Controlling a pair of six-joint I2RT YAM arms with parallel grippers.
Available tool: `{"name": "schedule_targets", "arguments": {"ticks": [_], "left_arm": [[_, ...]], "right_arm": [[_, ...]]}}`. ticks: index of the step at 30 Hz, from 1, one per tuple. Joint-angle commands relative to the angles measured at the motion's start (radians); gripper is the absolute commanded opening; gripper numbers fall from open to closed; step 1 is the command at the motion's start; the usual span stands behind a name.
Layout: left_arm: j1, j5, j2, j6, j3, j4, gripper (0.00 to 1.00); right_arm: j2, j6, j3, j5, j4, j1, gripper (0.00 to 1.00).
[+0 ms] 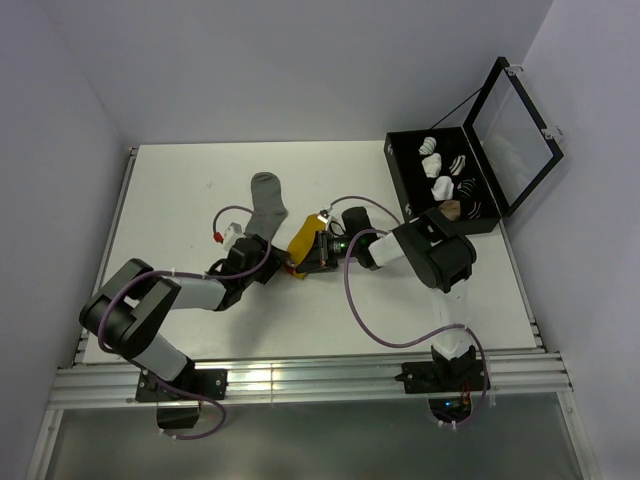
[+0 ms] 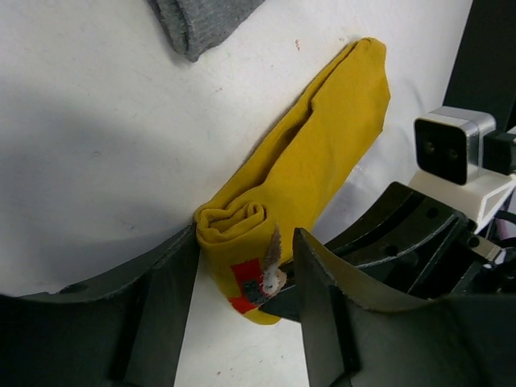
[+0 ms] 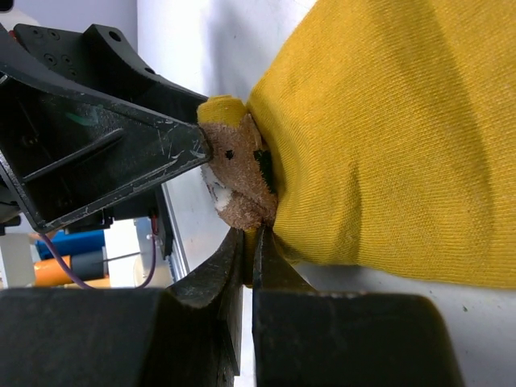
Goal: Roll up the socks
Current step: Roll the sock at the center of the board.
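Note:
The mustard-yellow sock (image 1: 303, 236) lies on the white table, its near end wound into a small roll (image 2: 236, 224) with a red mark (image 2: 246, 278) on it. My left gripper (image 2: 244, 242) is open and straddles that roll; its left finger (image 2: 161, 306) touches the roll. My right gripper (image 3: 250, 238) is shut on the sock's (image 3: 387, 137) edge beside a brown patch (image 3: 238, 181). In the overhead view both grippers, the left (image 1: 283, 265) and the right (image 1: 308, 258), meet at this end. The plain grey sock (image 1: 267, 200) lies flat just beyond, its tip (image 2: 197, 24) showing.
An open black box (image 1: 396, 170) with its lid (image 1: 515, 130) raised stands at the back right and holds several white, striped and tan sock bundles (image 1: 440, 165). The right arm's elbow (image 1: 440, 255) sits in front of it. Table rails run along the near edge (image 1: 300, 375).

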Motion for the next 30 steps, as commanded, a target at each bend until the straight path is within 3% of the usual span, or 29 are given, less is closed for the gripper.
{"name": "schedule_targets", "arguments": {"ticks": [1,7,11,14,18,19,21,24,30], "left_arm": [[-0.003,0.026,0.059,-0.003,-0.011,-0.046,0.55],[-0.004,0.035,0.076,-0.008,-0.015,-0.055,0.36],[-0.006,0.023,0.061,0.004,-0.002,-0.079,0.15],[-0.010,0.016,0.055,0.016,0.013,-0.108,0.02],[-0.016,-0.001,0.053,0.044,0.062,-0.206,0.00],[-0.019,-0.006,0.055,0.050,0.074,-0.226,0.00],[-0.026,-0.017,0.059,0.065,0.108,-0.280,0.00],[-0.030,-0.034,0.061,0.069,0.143,-0.344,0.00],[-0.036,-0.057,0.058,0.078,0.196,-0.449,0.00]], "right_arm": [[0.044,-0.008,0.012,0.028,-0.049,-0.012,0.00],[0.060,-0.012,0.024,0.027,-0.066,-0.013,0.00],[0.046,-0.035,0.029,0.047,-0.098,-0.013,0.00],[0.025,-0.058,0.027,0.071,-0.121,-0.012,0.06],[-0.052,-0.117,-0.006,0.123,-0.138,-0.009,0.27],[-0.075,-0.130,-0.017,0.160,-0.142,-0.007,0.31],[-0.152,-0.192,-0.046,0.209,-0.156,0.002,0.48],[-0.259,-0.279,-0.106,0.350,-0.147,0.031,0.62],[-0.426,-0.501,-0.197,0.694,-0.112,0.170,0.65]]}}
